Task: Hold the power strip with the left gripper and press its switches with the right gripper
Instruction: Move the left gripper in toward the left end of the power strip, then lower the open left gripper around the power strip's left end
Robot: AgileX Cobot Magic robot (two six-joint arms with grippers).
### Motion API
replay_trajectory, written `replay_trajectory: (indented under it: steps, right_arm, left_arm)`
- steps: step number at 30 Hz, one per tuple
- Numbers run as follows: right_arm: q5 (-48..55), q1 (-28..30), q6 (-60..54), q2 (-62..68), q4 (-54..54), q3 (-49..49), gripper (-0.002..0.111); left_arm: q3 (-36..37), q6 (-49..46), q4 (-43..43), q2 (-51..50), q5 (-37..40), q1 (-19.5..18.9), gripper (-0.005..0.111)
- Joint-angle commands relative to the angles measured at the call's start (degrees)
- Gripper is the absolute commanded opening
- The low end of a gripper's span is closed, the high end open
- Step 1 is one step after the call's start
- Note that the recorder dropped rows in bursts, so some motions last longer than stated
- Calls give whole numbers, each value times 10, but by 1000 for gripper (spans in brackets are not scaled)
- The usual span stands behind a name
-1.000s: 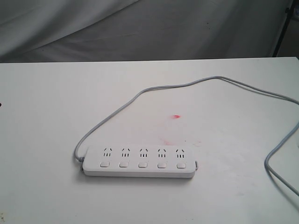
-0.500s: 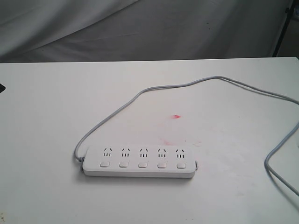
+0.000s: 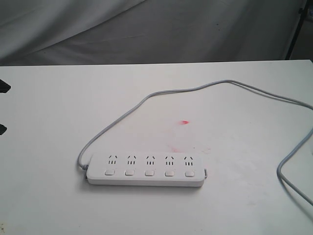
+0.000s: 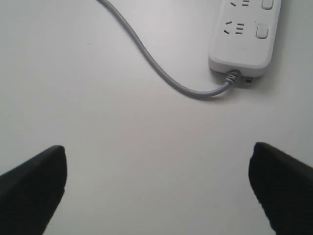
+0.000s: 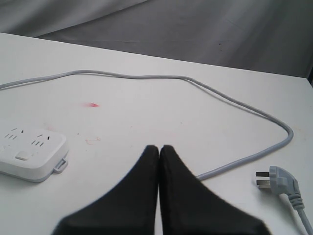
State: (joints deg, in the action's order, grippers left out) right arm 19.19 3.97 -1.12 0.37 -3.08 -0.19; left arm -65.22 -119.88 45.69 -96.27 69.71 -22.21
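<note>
Left gripper newly in view, fingers spread wide; right gripper fingers pressed together; power strip untouched

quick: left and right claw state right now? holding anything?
Left claw: open wide, empty, not touching the power strip.
Right claw: shut, holding nothing.

The left jaws are spread wide, black fingertips far apart. The right jaws are pressed fully together, fingertips touching, holding nothing.
</note>
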Motion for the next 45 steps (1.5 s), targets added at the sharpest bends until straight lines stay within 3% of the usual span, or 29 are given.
replay_trajectory:
  steps: [1, 11, 29, 33, 39, 45]
  right_arm:
    - [-2, 1, 1, -4, 2, 2, 0]
    - [-2, 1, 1, -4, 2, 2, 0]
    - [-2, 1, 1, -4, 2, 2, 0]
    - [-2, 1, 1, -4, 2, 2, 0]
    - [-2, 1, 1, -4, 2, 2, 0]
    - [-2, 1, 1, -4, 2, 2, 0]
  left_arm:
    - [-3, -1, 8, -25, 3, 9, 94]
    - [-3, -1, 10, -79, 3, 48, 94]
    - [13, -1, 40, -147, 3, 178, 94]
    - [59, -1, 31, -147, -103, 216, 94]
    - [69, -1, 47, -147, -154, 252, 94]
    - [69, -1, 62, -150, -155, 258, 94]
